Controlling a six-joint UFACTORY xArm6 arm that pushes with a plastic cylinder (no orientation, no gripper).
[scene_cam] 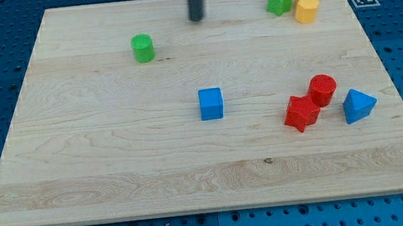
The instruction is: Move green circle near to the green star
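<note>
The green circle (143, 48) stands on the wooden board at the view's upper left. The green star (279, 1) lies near the view's top right edge of the board, far to the right of the circle. My tip (197, 18) is near the view's top centre, to the right of and a little above the green circle, apart from it, and well left of the green star.
Two yellow blocks (306, 5) touch the green star's right side. A blue cube (211, 103) sits mid-board. A red star (302, 113), a red cylinder (322, 89) and a blue triangular block (358, 105) cluster at the right. The wooden board (118, 173) lies on a blue pegboard.
</note>
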